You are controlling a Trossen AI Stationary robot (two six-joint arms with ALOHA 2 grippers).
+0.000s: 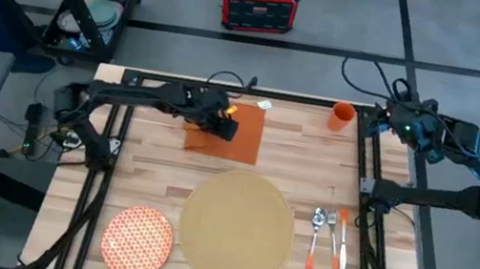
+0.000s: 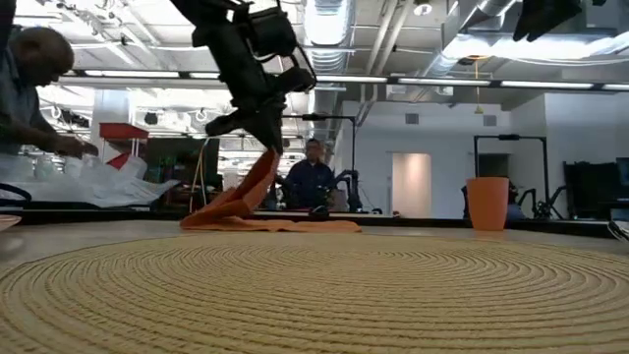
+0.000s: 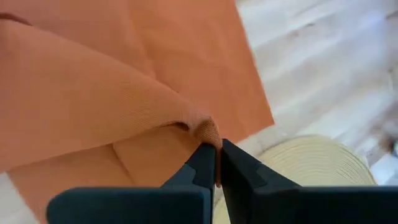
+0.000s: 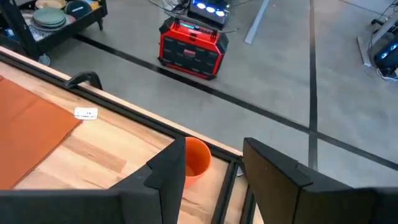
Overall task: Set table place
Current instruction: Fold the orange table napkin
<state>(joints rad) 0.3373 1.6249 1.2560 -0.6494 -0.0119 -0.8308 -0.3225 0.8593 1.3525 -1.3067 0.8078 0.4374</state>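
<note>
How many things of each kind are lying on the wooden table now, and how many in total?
Placemat: 1
Plate: 1
Napkin: 1, one corner pinched and lifted by the left gripper
Cup: 1
Spoon: 1
Fork: 1
Knife: 1
Paper tag: 1
Total: 8
The right gripper waits open near the cup.

The light-wood butcher-block surface (image 1: 148, 164) carries a big round tan woven placemat (image 1: 237, 228) near its front middle. A round orange-patterned plate (image 1: 138, 238) lies flat just left of the mat, apart from it. The rust-orange cloth napkin (image 1: 232, 133) lies behind the mat, one part pinched up by the left hand (image 3: 217, 163). Orange-handled steel cutlery (image 1: 330, 238) lies right of the mat. A small orange cup (image 1: 341, 117) stands upright at the back right.
</note>
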